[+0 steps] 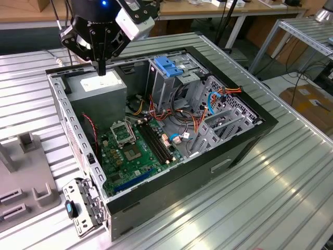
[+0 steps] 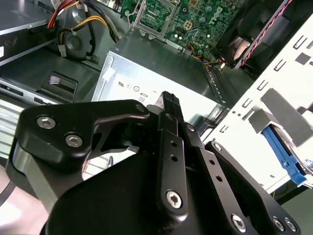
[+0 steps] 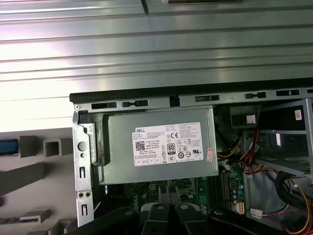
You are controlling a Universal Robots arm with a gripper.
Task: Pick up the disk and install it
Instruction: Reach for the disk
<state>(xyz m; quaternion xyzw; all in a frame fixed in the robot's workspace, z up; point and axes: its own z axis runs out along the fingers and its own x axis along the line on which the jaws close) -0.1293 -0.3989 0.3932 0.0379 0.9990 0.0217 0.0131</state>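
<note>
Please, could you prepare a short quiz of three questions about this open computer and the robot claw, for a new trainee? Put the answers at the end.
1. Choose one: which part does the claw hang over? A) motherboard B) power supply C) cable bundle
2. True or false: the claw carries an object.
3. Fill in: the latch atop the drive cage is coloured ____.

Key: 1) B. 2) False: the claw is shut and empty. 3) Blue.
</note>
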